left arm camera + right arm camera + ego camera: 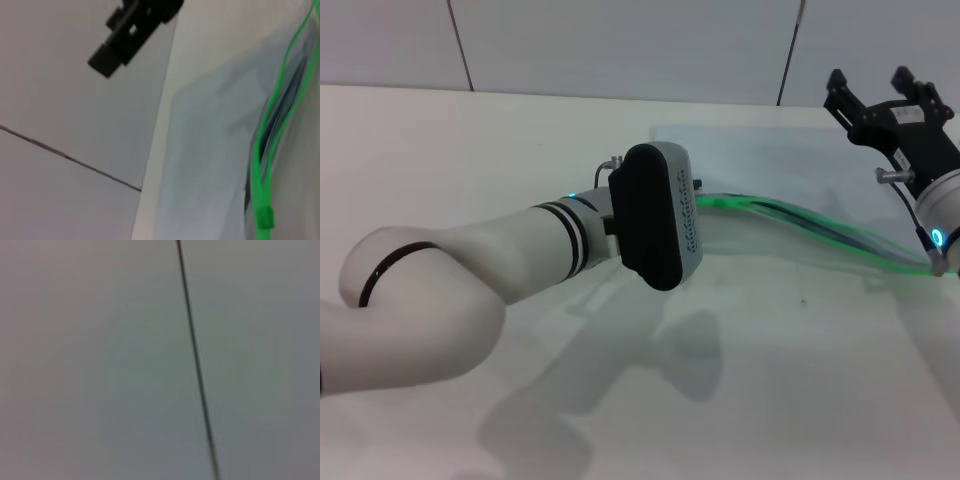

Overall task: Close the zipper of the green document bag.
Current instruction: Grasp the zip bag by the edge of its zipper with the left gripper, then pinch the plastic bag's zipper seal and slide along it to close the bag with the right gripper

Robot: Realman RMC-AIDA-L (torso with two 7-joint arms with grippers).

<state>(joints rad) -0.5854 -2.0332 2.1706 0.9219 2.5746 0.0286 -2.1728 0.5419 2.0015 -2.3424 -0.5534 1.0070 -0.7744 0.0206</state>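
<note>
The green document bag (790, 170) lies flat on the white table at the far right, pale blue-grey and translucent. Its zipper (810, 232) runs along the near long edge, and the two green strands gape apart in the middle. The left wrist view shows the bag (210, 150) and the small green slider (264, 218) at one end of the zipper (272, 105). My left gripper (660, 215) is closed on that end of the strip, its fingers hidden behind the wrist housing. My right gripper (872, 85) is raised above the bag's far right corner, open and holding nothing.
A pale wall with dark seams (195, 360) stands behind the table (470, 160); the right wrist view shows only this wall. The right gripper (132, 30) also appears far off in the left wrist view. My left forearm (470, 280) crosses the table's near left.
</note>
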